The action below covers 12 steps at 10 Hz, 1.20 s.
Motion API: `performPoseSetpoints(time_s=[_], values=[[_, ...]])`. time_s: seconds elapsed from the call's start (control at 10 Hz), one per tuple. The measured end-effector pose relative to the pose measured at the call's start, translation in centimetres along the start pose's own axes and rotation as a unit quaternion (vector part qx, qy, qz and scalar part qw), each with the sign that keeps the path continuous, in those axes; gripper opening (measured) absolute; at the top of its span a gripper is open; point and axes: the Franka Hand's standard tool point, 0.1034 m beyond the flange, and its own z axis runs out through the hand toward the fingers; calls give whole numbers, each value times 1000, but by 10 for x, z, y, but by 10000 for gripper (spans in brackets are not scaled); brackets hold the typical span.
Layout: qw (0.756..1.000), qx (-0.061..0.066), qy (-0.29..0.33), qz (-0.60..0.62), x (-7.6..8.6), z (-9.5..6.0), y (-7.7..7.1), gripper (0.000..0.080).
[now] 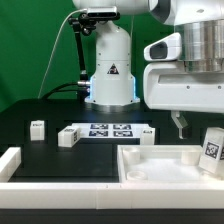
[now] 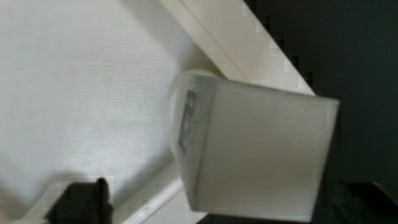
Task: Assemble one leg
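One leg [image 1: 213, 150] tilted at panel [image 1: 150, 168] rim, claw [image 1: 183, 130] close beside (mostly open), dark table [image 1: 80, 160] beyond

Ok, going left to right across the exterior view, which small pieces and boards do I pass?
small white leg → second white leg → marker board → third white leg → tagged leg. The white panel is left out: it overlaps the board and the tagged leg.
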Motion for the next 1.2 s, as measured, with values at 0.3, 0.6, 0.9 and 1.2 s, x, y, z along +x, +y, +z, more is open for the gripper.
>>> performPoseSetpoints(time_s=[0.3,0.6,0.9,1.2], values=[[987,-3,-1,-162,-6,0,-6,649],[955,-6,0,-295,-15,1,-13,649],[889,-22,3,-458,-13,6,-12,649],[821,-31,-1,-571,-13,12,-8,649]])
